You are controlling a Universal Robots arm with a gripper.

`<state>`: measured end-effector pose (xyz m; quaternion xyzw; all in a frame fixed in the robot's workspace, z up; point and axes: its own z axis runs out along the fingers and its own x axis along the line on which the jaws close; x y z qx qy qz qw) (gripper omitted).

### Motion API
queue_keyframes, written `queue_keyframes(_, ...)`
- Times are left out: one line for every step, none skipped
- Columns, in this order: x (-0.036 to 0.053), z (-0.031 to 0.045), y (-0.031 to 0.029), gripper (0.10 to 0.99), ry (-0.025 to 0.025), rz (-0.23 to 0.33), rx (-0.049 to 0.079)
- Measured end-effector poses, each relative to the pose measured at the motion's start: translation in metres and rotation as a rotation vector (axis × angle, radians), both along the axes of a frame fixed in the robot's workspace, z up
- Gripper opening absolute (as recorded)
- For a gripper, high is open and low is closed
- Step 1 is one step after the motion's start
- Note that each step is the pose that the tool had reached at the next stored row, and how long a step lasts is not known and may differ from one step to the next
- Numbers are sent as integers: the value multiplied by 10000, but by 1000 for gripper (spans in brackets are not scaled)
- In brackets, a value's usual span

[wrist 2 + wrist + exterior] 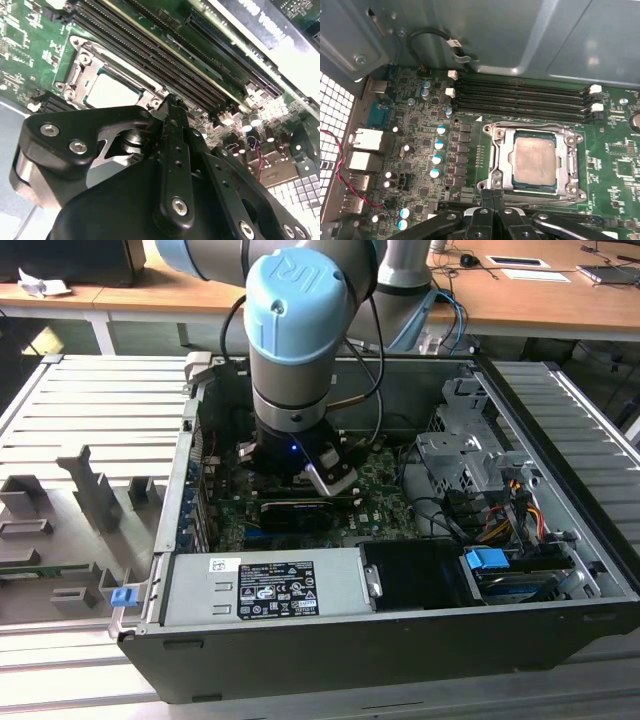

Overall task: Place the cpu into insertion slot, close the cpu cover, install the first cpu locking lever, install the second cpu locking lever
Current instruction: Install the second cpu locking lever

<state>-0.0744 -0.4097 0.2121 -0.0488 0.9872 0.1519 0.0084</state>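
Now the gripper (pixel 492 197) is hanging low over the green board (pixel 620 165) inside the computer case (pixel 400 660). Its two fingers are pressed together with nothing between them, and the tips are sitting right at the edge of the slot (pixel 534 159). The chip (pixel 535 160) is lying flat in the slot, and the metal cover (pixel 570 150) is lying down around it. In the second wrist view the chip (pixel 112 90) is showing just past the fingertips (pixel 172 107).
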Motion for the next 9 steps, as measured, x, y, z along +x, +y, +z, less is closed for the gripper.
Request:
queue_keyframes(-16, -14, 0, 106, -3, 1, 16)
queue_keyframes(-21, -27, 0, 106, -4, 0, 22)
queue_keyframes(-28, -50, 0, 106, -4, 0, 49)
queue_keyframes(-38, -66, 0, 106, -4, -1, 96)
queue_keyframes(-40, -74, 0, 106, -4, 1, 120)
queue_keyframes(-42, -86, 0, 106, -5, 1, 168)
queue_keyframes(-43, -100, -1, 106, -3, 0, 238)
queue_keyframes(-43, -106, 0, 106, -4, 0, 287)
queue_keyframes(-43, -113, 0, 106, -5, -1, 339)
